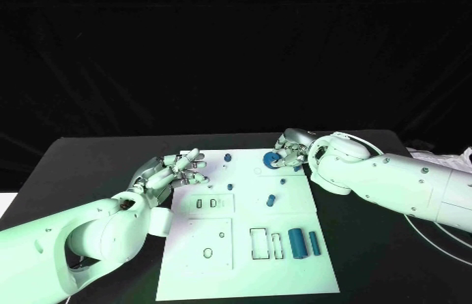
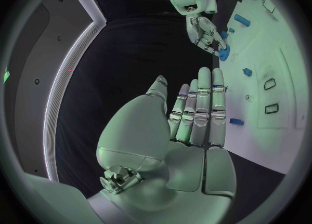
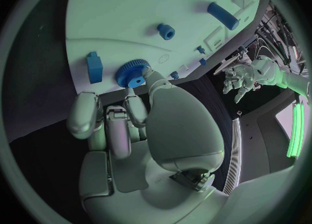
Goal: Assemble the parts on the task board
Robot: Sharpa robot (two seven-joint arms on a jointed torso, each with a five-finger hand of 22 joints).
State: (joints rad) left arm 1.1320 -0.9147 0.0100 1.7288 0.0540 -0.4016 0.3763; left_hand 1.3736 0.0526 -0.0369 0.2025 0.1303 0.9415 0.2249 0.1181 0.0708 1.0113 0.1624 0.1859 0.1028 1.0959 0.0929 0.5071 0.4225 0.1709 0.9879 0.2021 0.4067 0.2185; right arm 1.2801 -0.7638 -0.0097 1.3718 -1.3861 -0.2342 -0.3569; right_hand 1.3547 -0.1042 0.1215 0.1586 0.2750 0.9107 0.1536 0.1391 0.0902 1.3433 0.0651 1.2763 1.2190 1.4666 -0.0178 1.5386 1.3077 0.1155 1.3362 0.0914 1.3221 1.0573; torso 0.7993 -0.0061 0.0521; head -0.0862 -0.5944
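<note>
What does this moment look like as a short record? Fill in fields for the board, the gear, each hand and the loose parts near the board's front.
board: white task board in the middle of the black table
gear: blue gear at the board's far edge
right hand: right hand fingertips at the gear; grip unclear
left hand: left hand holds nothing, fingers extended, over the board's left edge
front parts: blue cylinder and thinner blue bar lying side by side
</note>
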